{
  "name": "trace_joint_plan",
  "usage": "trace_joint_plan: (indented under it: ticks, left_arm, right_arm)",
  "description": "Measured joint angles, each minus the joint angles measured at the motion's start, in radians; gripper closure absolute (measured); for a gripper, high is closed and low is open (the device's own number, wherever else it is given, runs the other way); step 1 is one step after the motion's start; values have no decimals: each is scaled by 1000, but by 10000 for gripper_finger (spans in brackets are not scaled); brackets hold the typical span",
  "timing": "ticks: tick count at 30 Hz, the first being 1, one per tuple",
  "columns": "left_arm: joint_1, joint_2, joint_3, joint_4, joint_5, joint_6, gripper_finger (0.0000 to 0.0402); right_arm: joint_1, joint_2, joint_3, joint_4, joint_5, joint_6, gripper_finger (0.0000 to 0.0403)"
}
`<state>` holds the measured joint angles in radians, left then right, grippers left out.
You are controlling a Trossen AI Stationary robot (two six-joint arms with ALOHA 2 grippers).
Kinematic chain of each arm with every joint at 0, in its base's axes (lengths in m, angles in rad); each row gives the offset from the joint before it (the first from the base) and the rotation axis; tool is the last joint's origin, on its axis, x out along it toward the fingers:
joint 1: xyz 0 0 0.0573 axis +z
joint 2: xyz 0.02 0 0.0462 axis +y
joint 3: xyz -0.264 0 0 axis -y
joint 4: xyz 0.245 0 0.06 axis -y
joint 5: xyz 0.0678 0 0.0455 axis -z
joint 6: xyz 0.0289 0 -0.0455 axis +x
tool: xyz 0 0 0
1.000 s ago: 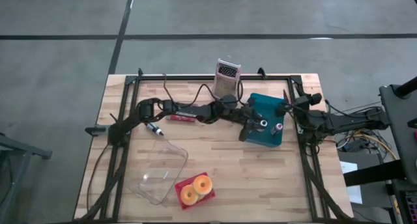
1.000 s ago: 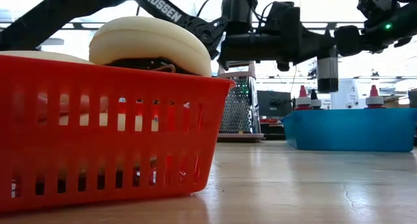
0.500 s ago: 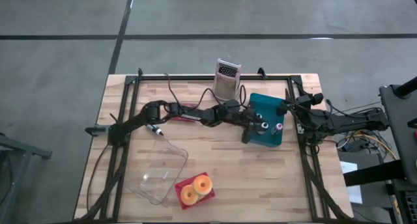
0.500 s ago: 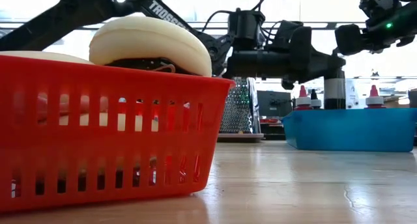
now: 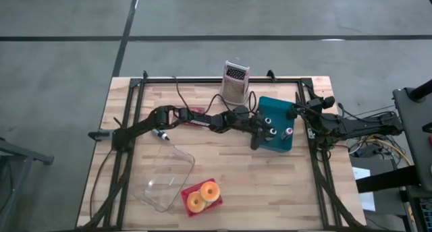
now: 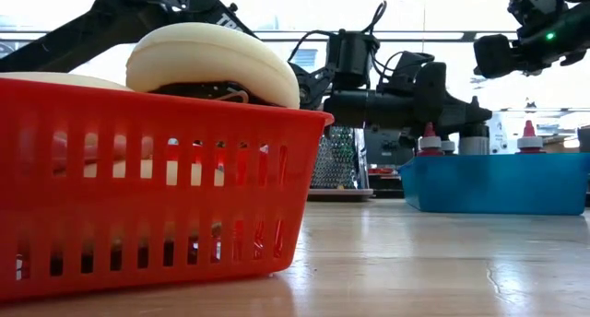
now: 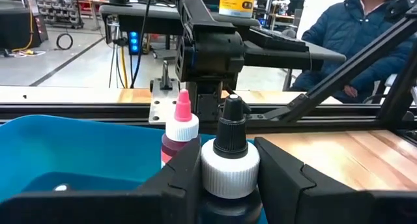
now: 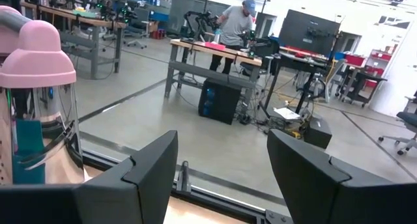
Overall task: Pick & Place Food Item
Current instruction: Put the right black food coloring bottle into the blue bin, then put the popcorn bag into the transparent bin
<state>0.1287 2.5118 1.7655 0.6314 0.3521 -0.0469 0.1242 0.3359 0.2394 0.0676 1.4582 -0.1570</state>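
While your left gripper pinched the black-capped bottle at its white collar over the blue bin, far right, it looked rigid, light and slick; grip below the cap. Right gripper stood spread, empty.

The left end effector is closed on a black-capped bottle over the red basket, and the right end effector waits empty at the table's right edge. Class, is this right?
Not quite. The high view shows the left end effector holding the black-capped bottle over the blue bin, not the red basket. The right end effector does wait empty at the right edge.
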Motion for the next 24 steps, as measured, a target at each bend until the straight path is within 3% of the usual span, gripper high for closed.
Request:
trace_joint_plan:
  ticks: [16, 24]
  left_arm:
    - [0, 1, 1, -1, 0, -6, 288]
    - [-7, 1, -1, -2, 4, -7, 212]
  right_arm:
    - [0, 0, 0, 0, -21, -4, 172]
    - [0, 0, 0, -1, -22, -4, 172]
